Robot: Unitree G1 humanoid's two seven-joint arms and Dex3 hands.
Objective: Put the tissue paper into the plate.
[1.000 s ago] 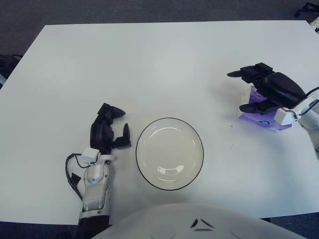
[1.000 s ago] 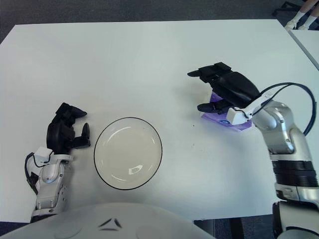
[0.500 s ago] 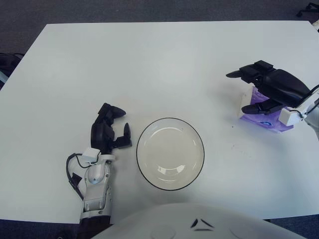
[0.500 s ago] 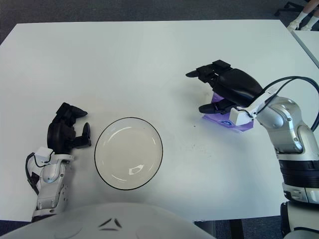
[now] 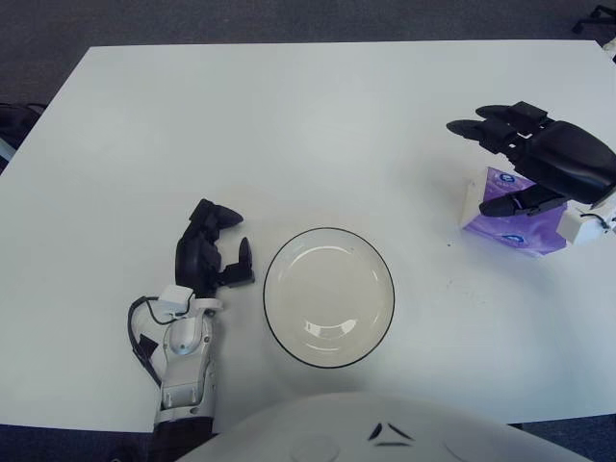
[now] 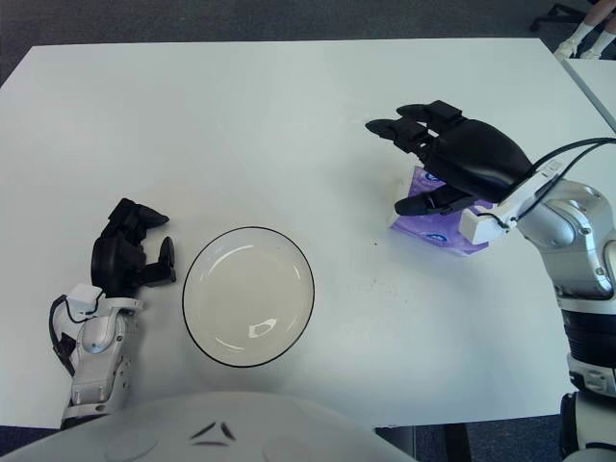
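The white bench [image 5: 289, 125] carries every item shown. Toward its near edge, close to my body, stands the plate [image 5: 328, 297], round, pale and dark-rimmed, with nothing in it. Well apart from it, toward my right, lies the tissue paper [image 5: 513, 219], a purple pack flat on the bench with its long axis running roughly left to right and slightly away from me on the left end. My right hand [image 6: 452, 164] hangs directly over that pack: the palm faces down, the fingers [image 6: 404, 123] lie side by side and reach beyond the pack's far-left corner, and the thumb points along its near-left side. Nothing is clamped; whether any part of this hand touches the wrapper I cannot tell, since the palm hides part of the pack's upper face. The deciding relation is therefore vertical: the pack lies beneath the palm, slightly toward the wrist from the fingertips, and I judge that the coming move calls for a withdrawal up and away from the pack. My right hand is much the nearer of the two. My left hand [image 5: 205, 252] shows just left of the plate, its fingers loosely curled and holding nothing.
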